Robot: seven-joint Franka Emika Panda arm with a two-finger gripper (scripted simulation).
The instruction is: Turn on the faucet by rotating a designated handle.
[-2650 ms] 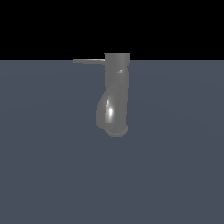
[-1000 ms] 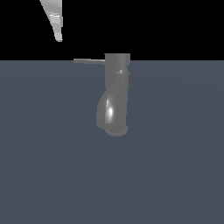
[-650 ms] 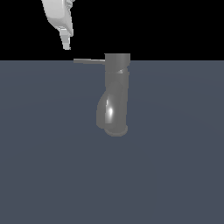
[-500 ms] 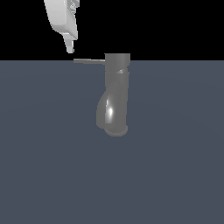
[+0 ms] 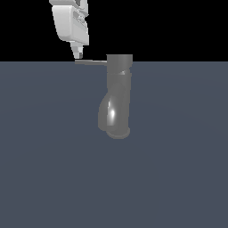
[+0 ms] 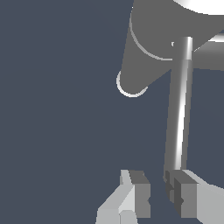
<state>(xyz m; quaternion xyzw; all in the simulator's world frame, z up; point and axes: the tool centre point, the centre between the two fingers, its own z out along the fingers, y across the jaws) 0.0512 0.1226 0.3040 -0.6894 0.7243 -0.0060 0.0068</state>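
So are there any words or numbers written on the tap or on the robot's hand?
None: no words, numbers, labels or signs show in either view.
The faucet is plain grey metal with only a shiny highlight.
The handle is a bare grey rod.
The gripper is plain white, with no print visible on it.

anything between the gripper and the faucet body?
Only the handle, running from the gripper to the faucet; the exterior view shows it.
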